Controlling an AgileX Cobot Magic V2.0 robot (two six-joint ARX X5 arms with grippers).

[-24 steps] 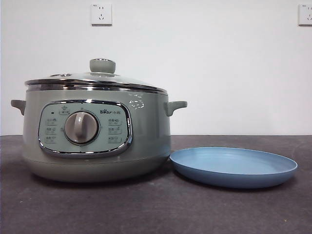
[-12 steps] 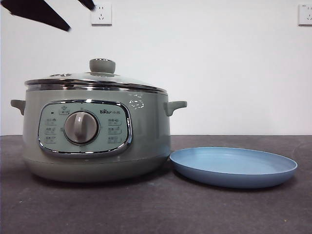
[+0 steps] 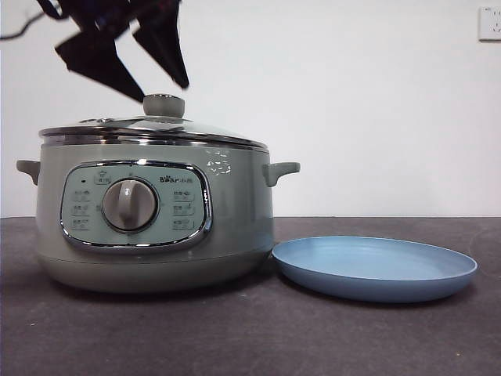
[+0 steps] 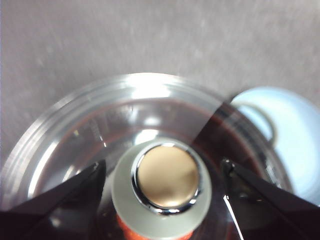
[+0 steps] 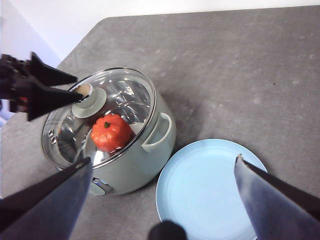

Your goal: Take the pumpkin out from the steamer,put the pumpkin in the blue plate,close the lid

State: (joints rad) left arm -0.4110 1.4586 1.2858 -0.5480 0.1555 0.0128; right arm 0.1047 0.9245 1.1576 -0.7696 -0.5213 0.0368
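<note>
The pale green steamer (image 3: 156, 227) stands at the left of the table with its glass lid (image 3: 153, 127) on. The lid's knob (image 3: 164, 105) also shows in the left wrist view (image 4: 162, 192). My left gripper (image 3: 153, 82) hangs open just above the knob, one jaw on each side of it, not touching. The orange pumpkin (image 5: 111, 132) sits inside the steamer (image 5: 125, 150) under the lid; a sliver of it shows in the left wrist view (image 4: 131, 232). The blue plate (image 3: 376, 268) lies empty to the right of the steamer. My right gripper (image 5: 162, 172) is open, high above the table.
A dark grey table (image 3: 250, 337) carries everything. A white wall stands behind, with a socket (image 3: 490, 23) at the top right. The steamer's side handle (image 3: 280, 171) reaches toward the plate.
My left gripper has come down from the top left corner of the front view to just above the lid's knob. The steamer, lid and plate have not moved.
</note>
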